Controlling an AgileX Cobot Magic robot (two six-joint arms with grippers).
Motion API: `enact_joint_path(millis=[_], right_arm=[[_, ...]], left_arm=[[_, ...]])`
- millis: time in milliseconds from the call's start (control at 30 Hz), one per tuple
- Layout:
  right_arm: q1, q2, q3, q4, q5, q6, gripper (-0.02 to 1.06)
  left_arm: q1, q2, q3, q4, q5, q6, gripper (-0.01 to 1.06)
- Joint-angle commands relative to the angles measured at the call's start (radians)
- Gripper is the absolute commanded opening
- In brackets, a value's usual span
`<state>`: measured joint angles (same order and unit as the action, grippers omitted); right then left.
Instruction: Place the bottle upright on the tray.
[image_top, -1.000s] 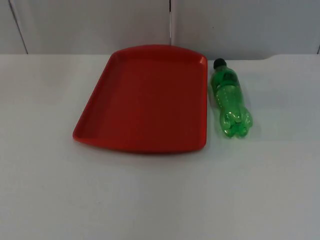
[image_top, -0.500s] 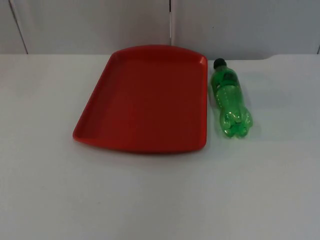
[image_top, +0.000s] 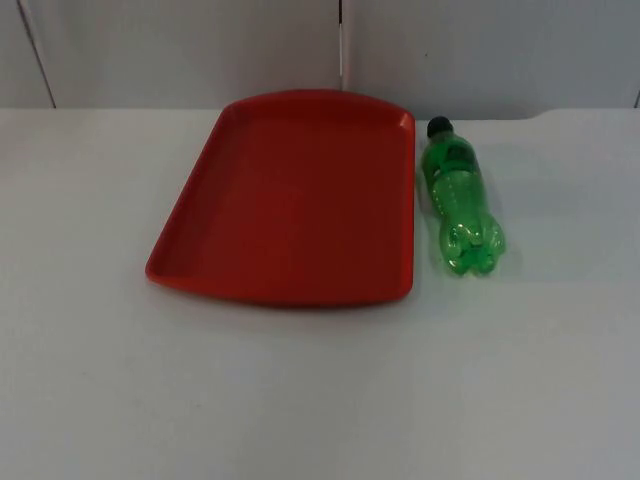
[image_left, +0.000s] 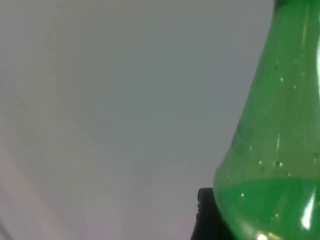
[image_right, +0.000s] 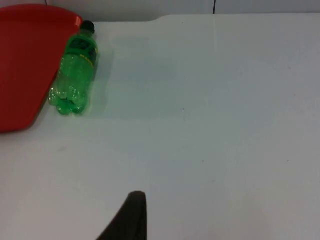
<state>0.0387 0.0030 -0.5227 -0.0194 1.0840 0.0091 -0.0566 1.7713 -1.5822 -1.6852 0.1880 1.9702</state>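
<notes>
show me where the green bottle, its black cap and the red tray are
green bottle (image_top: 460, 200), top view, mid-body.
black cap (image_top: 439, 127), top view, cap side.
red tray (image_top: 300, 200), top view, bare floor.

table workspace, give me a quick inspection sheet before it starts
surface: white table, bare around the job's things
tray: red tray, nothing on it
bottle: green bottle with black cap, lying on its side on the table close beside the tray, cap towards the wall; not yet on the tray
clutter: nothing seen
left gripper: close against green bottle plastic in its wrist view
right gripper: over bare table, well apart from the bottle
cables: nothing seen
surroundings: grey partition wall
</notes>
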Motion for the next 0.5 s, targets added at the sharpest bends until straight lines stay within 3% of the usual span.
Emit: enact_joint_path(millis=[0, 67, 200, 233, 300, 400, 467], right_arm=[[-0.009, -0.003, 0.007, 0.001, -0.006, -0.001, 1.05], [-0.009, -0.003, 0.007, 0.001, -0.006, -0.001, 1.05], [-0.009, -0.003, 0.007, 0.001, -0.006, -0.001, 1.05], [-0.009, -0.003, 0.007, 0.001, -0.006, -0.001, 1.05], [-0.009, -0.003, 0.007, 0.001, -0.006, -0.001, 1.05], [-0.009, -0.003, 0.007, 0.001, -0.006, -0.001, 1.05], [-0.009, -0.003, 0.007, 0.001, -0.006, -0.001, 1.05]], left_arm=[[-0.036, 0.017, -0.011, -0.059, -0.032, 0.073, 0.0], [-0.047, 0.03, -0.016, -0.059, -0.07, 0.021, 0.0], [-0.057, 0.085, -0.057, -0.059, -0.093, -0.371, 0.0], [-0.057, 0.098, -0.069, -0.059, -0.084, -0.415, 0.0], [-0.065, 0.11, -0.078, -0.059, -0.079, -0.401, 0.0], [-0.097, 0.145, -0.095, -0.059, -0.132, -0.185, 0.0], [-0.11, 0.166, -0.097, -0.059, -0.113, -0.088, 0.0]])
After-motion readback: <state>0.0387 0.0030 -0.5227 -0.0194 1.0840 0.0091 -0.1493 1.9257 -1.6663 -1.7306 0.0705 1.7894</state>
